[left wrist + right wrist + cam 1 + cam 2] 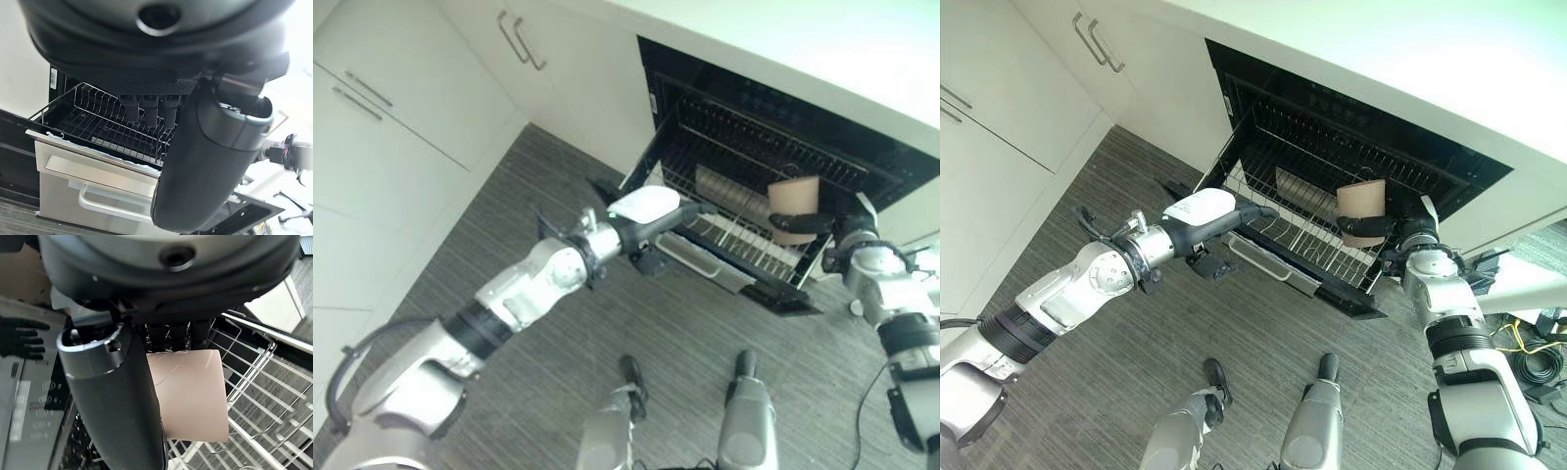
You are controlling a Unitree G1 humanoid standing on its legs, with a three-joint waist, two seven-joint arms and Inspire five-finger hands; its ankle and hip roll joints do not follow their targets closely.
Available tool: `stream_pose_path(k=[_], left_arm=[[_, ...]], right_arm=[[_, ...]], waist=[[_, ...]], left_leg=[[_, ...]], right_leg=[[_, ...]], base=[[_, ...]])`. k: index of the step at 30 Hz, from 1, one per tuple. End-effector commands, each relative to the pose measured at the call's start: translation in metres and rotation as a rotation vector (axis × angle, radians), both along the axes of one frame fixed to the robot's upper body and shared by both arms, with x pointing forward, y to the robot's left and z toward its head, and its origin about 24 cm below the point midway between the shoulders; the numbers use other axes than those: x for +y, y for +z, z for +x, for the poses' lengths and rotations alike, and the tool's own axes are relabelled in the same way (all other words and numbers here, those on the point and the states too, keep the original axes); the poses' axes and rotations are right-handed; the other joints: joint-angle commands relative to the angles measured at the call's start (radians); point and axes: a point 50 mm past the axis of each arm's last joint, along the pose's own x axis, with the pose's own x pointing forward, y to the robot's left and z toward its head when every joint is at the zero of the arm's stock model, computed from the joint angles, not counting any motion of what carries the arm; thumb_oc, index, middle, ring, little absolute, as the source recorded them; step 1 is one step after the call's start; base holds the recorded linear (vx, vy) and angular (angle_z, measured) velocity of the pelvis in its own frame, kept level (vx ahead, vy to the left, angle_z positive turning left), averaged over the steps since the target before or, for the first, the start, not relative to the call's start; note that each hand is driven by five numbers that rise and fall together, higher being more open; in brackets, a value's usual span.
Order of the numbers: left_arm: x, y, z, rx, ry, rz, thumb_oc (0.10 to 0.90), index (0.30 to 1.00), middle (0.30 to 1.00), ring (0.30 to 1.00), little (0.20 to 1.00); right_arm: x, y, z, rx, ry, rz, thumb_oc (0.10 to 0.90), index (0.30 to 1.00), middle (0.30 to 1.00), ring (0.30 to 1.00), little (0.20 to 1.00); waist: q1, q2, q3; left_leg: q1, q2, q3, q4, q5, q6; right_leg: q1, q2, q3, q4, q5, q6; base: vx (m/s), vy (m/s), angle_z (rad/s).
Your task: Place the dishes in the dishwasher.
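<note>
We take the pulled-out lower rack (729,235) of the open dishwasher (1351,147) as our landmark. Our right hand (1371,227) hangs over the rack's right end with fingers and thumb wrapped round a tan cup (1361,211); the right wrist view shows the cup (193,394) clamped between thumb and fingers with the wire grid just below it, so it is carried above the rack, not yet resting in it — whether its base touches a wire we cannot tell. Our left hand (675,217) reaches toward the rack's front left corner, above the steel door front (93,178); in its wrist view the fingers (146,107) point fairly straight toward the wires and hold nothing, so we read it as released, with a white cover (644,204) on its back.

We judge the step in hand to be setting the cup into the rack; the next move calls for lowering it between the tines, keeping it steady so that it does not tip, and only then letting the fingers go — the left hand needs to keep clear of the rack meanwhile.
</note>
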Motion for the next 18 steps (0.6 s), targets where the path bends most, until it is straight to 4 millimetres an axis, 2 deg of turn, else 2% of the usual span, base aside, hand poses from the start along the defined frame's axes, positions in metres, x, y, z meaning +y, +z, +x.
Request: stream_pose_path(k=[1,2,3,8,10,15,18], left_arm=[[-0.007,0.034,-0.002,-0.150,-0.033,-0.062,0.800,0.900,0.900,0.900,0.900],[-0.007,0.034,-0.001,-0.150,-0.025,-0.063,0.800,0.900,0.900,0.900,0.900],[-0.008,0.034,0.001,-0.148,-0.006,-0.077,0.800,0.900,0.900,0.900,0.900],[-0.010,0.030,0.000,-0.142,-0.006,-0.104,0.800,0.900,0.900,0.900,0.900],[-0.012,0.030,-0.001,-0.146,-0.008,-0.109,0.800,0.900,0.900,0.900,0.900],[-0.015,0.030,0.000,-0.141,-0.008,-0.130,0.800,0.900,0.900,0.900,0.900],[-0.016,0.029,-0.002,-0.134,-0.011,-0.151,0.800,0.900,0.900,0.900,0.900]], right_arm=[[0.009,0.071,0.012,-0.324,-0.019,0.131,0.400,0.300,0.300,0.300,0.300],[0.009,0.072,0.012,-0.332,-0.037,0.173,0.400,0.300,0.300,0.300,0.300],[0.005,0.069,0.012,-0.346,-0.099,0.304,0.400,0.300,0.300,0.300,0.300],[0.003,0.049,0.011,-0.328,-0.203,0.430,0.400,0.300,0.300,0.300,0.300],[0.004,0.044,0.011,-0.331,-0.232,0.437,0.400,0.300,0.300,0.300,0.300],[0.006,0.038,0.010,-0.324,-0.302,0.329,0.400,0.300,0.300,0.300,0.300],[0.007,0.025,0.008,-0.285,-0.312,0.273,0.400,0.300,0.300,0.300,0.300]], waist=[[-0.005,-0.010,-0.064],[-0.007,-0.007,-0.062],[-0.014,0.004,-0.057],[-0.020,0.022,-0.050],[-0.022,0.024,-0.050],[-0.029,0.036,-0.046],[-0.031,0.044,-0.046]], left_leg=[[-0.017,0.080,-0.058,0.080,-0.039,-0.073],[-0.019,0.079,-0.057,0.080,-0.039,-0.073],[-0.022,0.077,-0.052,0.080,-0.041,-0.074],[-0.019,0.075,-0.042,0.080,-0.042,-0.074],[-0.021,0.075,-0.039,0.080,-0.042,-0.075],[-0.026,0.074,-0.034,0.080,-0.041,-0.075],[-0.023,0.074,-0.030,0.080,-0.041,-0.076]], right_leg=[[-0.014,0.006,0.058,-0.025,0.037,0.029],[-0.017,0.006,0.059,-0.025,0.038,0.029],[-0.024,0.006,0.066,-0.025,0.036,0.029],[-0.026,0.002,0.076,-0.025,0.036,0.029],[-0.030,0.000,0.079,-0.025,0.036,0.031],[-0.040,-0.003,0.084,-0.025,0.040,0.032],[-0.039,-0.006,0.088,-0.025,0.040,0.033]], base=[[-0.01,0.029,-0.03],[0.00,0.079,-0.01],[0.00,0.083,-0.01],[0.02,0.056,-0.01],[0.00,0.024,-0.06],[-0.01,0.035,-0.07],[0.01,0.046,-0.10]])
